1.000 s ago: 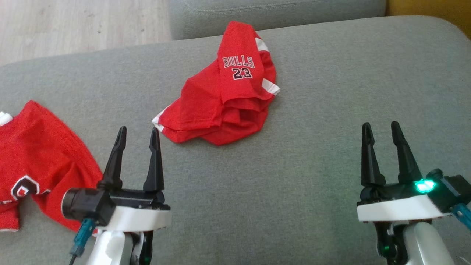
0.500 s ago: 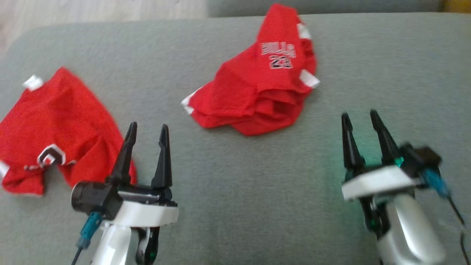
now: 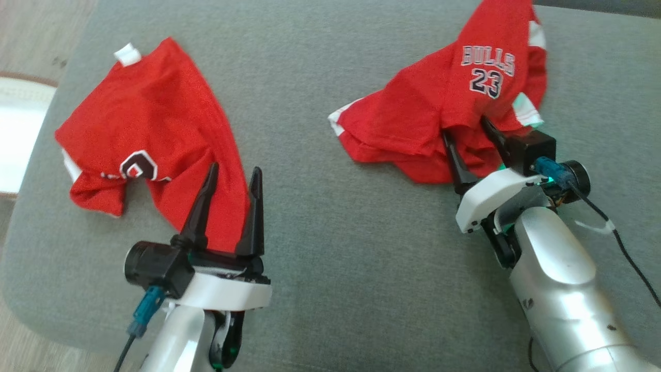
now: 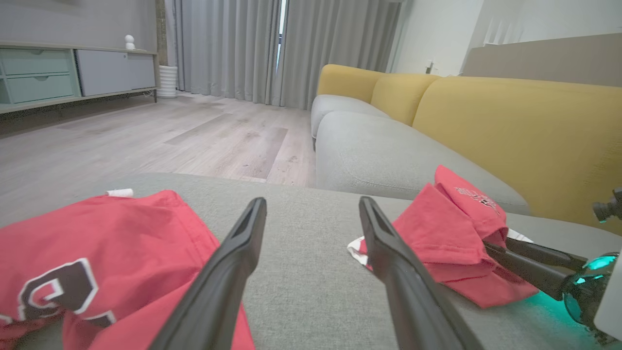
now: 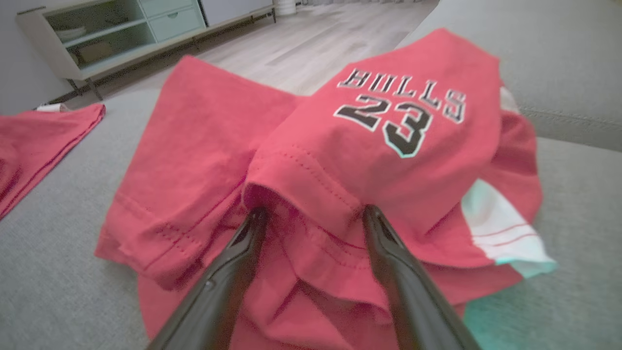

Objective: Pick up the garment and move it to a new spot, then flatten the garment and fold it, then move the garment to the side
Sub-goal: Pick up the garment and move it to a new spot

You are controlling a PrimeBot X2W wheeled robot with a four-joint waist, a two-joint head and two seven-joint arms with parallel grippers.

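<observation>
The right gripper's two dark fingers stand spread wide, nothing pinched between them. Their tips reach the near edge of the crumpled red garment. In the right wrist view the gripper points into the heap, and both tips meet the stitched hem of the top fold, the one printed BULLS 23. They look tucked just under that hem, with loose red layers lying in the gap between the fingers. In the head view the same tips vanish beneath the fabric's lower edge, while the finger bases and the white wrist sit outside the cloth on the grey cushion.

The garment lies bunched toward the cushion's far right, its lettering facing up and white trim showing at both its left and right edges. In the left wrist view it is a low red mound, with the right gripper's fingers entering it from the right.

The left gripper is likewise spread wide and holds nothing. Only its left tip overlaps a second red garment in the head view, though whether it touches the cloth I cannot tell. In the left wrist view that cloth lies left of the gripper, with bare cushion between the fingers. The two garments lie well apart.
</observation>
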